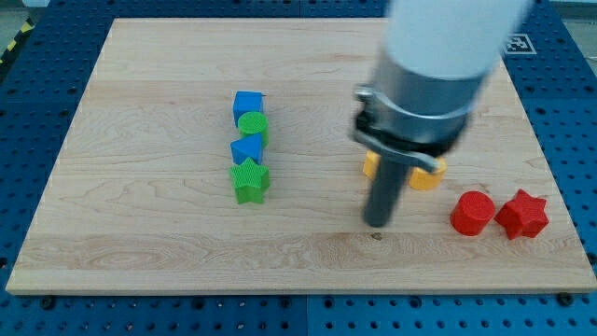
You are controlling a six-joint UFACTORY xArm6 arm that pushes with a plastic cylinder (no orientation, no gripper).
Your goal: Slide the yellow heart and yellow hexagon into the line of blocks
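Note:
A line of blocks runs down the board's middle left: a blue block [247, 104], a green round block [252, 125], a blue block [247, 149] and a green star [249, 181]. Two yellow blocks lie right of centre, mostly hidden behind the arm: one shows at the rod's left [370, 165], one at its right [424, 176]. Their shapes cannot be made out. My tip [376, 224] rests on the board just below the yellow blocks and well to the right of the line.
A red cylinder [472, 212] and a red star [522, 215] sit at the lower right of the wooden board [140, 233]. The arm's large body [434, 65] covers the upper right. Blue pegboard surrounds the board.

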